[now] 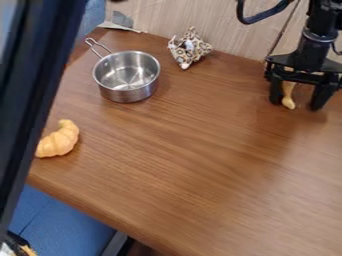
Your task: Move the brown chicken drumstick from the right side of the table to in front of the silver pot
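Gripper (298,99): fingers spread wide, apparently giving clearance around the slim tan object (288,96) between them; patterned cloth (189,48), steel pot (129,93) and toy croissant (58,140) well apart from them.

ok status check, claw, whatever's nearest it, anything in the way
Claw open, upper right of view. Small tan item between its fingers, contact unclear. Steel pot well clear of both.

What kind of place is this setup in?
Probably a robotics lab or test station: a black gripper hangs over a wood-look table, with a small metal pot and a croissant-shaped item on it.
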You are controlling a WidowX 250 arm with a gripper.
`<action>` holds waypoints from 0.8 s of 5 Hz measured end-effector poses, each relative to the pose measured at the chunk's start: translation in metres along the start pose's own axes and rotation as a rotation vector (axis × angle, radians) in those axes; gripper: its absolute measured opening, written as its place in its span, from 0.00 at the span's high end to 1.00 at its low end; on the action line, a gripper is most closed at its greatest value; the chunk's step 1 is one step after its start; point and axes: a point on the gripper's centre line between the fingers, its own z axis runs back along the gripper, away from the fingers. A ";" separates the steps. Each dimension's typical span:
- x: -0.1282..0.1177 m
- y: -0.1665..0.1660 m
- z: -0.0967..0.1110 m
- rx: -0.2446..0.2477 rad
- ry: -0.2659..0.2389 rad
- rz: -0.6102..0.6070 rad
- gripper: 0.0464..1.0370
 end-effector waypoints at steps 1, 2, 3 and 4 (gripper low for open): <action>0.004 0.000 -0.003 -0.002 -0.031 -0.027 0.37; 0.004 0.003 -0.003 0.008 -0.044 -0.014 0.67; 0.003 0.005 -0.002 0.016 -0.034 -0.027 0.81; 0.003 0.015 0.000 0.023 -0.042 -0.014 0.81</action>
